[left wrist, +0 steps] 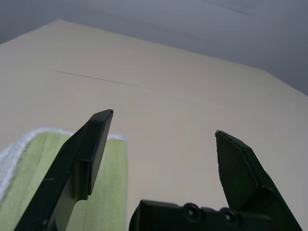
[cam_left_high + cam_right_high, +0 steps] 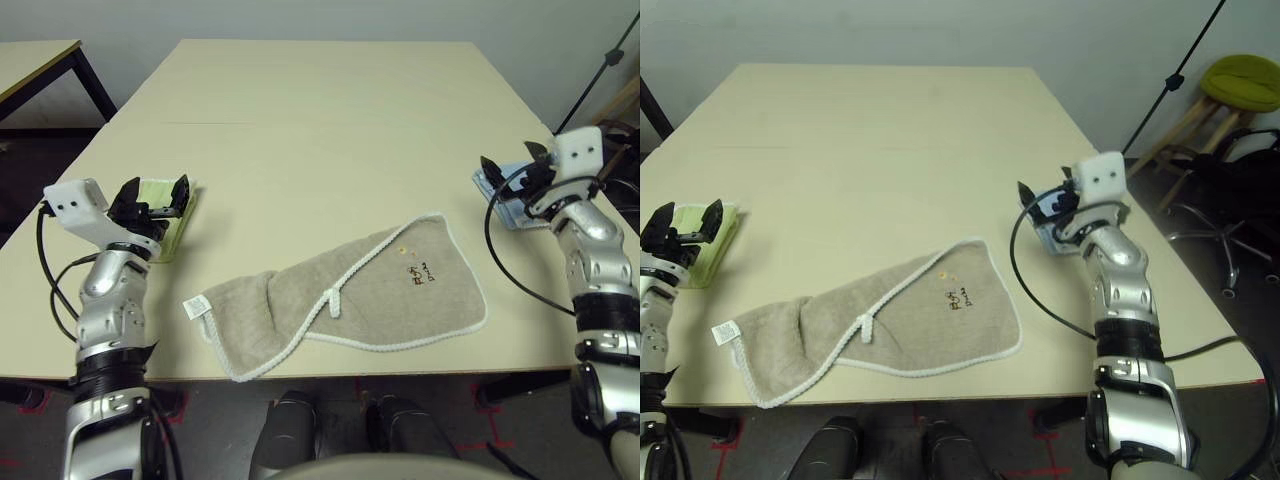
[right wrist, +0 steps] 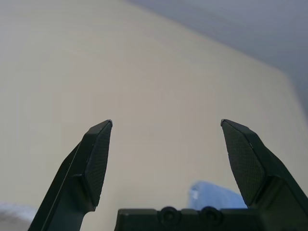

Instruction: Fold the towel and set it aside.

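Observation:
The towel (image 2: pixel 350 295) is a beige terry cloth with white corded edging, lying loosely crumpled near the table's front edge. Small orange-and-dark embroidery (image 2: pixel 418 270) shows on its right half, a white tag (image 2: pixel 196 305) at its left end. My left gripper (image 2: pixel 155 193) hovers open at the table's left side, over a folded lime-green towel (image 2: pixel 172 225) and apart from the beige one. My right gripper (image 2: pixel 510 170) stands open at the right side above a folded light blue towel (image 2: pixel 510 205). Both wrist views show wide-spread fingers (image 1: pixel 91 144) (image 3: pixel 98 154) with nothing between them.
The cream table (image 2: pixel 320 110) stretches far back. Another table (image 2: pixel 40 60) stands at the far left. A stool with a green cushion (image 2: pixel 1245 80), a stand's black pole (image 2: pixel 1175 75) and a chair base (image 2: pixel 1210 240) stand off the right side.

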You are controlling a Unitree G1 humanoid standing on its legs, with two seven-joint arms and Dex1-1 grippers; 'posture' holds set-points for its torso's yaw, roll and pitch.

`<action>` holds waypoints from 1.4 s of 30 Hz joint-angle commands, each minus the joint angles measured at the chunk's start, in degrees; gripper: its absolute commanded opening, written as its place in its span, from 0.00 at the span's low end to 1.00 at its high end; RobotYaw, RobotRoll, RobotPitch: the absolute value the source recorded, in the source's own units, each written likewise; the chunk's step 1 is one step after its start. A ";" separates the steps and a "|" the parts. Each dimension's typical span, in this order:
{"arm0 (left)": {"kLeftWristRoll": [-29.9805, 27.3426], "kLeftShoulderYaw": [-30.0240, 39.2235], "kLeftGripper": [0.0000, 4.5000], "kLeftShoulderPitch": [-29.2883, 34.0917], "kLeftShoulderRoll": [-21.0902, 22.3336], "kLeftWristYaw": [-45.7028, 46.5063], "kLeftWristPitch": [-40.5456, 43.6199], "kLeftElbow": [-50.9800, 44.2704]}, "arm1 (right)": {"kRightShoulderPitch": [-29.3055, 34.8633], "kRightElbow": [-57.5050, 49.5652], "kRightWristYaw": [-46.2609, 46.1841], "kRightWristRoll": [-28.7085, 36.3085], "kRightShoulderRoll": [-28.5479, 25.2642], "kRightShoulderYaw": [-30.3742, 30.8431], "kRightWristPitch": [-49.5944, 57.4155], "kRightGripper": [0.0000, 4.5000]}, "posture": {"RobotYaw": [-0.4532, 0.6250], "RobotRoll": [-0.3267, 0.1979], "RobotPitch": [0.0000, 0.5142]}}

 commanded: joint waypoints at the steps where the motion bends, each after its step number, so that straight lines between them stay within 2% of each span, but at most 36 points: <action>1: -3.96 -1.29 0.99 1.84 3.47 -9.22 5.73 -3.68 | -4.23 4.04 10.09 -3.00 -2.85 6.28 3.50 1.00 | 0.62 0.62 0.20; 7: -9.37 -4.09 0.99 5.54 7.63 -18.36 15.40 -13.25 | -11.33 11.91 28.17 -8.45 -6.70 16.18 6.01 1.00 | 0.65 0.62 0.21; 13: -12.12 -7.69 0.99 9.42 12.89 -25.73 23.37 -21.11 | -16.38 22.03 37.43 -15.04 -6.62 22.35 -1.04 1.00 | 0.67 0.62 0.21; 18: -13.25 -9.61 0.99 11.84 15.23 -28.38 27.47 -26.14 | -17.89 28.89 37.53 -19.97 -3.65 25.48 -6.12 1.00 | 0.68 0.62 0.19; 25: -13.04 -10.63 0.99 13.82 15.48 -28.85 29.06 -29.37 | -19.20 36.89 30.75 -24.55 1.78 26.19 -9.97 1.00 | 0.69 0.62 0.19; 28: -13.06 -10.64 1.00 14.04 15.18 -28.39 29.22 -29.82 | -20.05 38.57 29.20 -25.71 2.74 25.98 -10.75 0.86 | 0.69 0.62 0.19; 33: -12.67 -10.35 1.00 15.17 14.88 -28.50 28.34 -29.67 | -21.39 39.47 29.87 -26.72 2.42 25.63 -12.10 0.44 | 0.70 0.62 0.19; 38: -12.31 -11.45 1.00 15.40 13.90 -28.59 27.65 -29.39 | -25.47 39.29 32.60 -24.13 2.85 22.81 -9.83 0.03 | 0.68 0.62 0.20; 42: -11.63 -13.10 1.00 14.45 13.08 -28.77 27.36 -29.04 | -30.01 39.09 31.43 -21.80 4.12 19.90 -7.46 0.01 | 0.68 0.62 0.20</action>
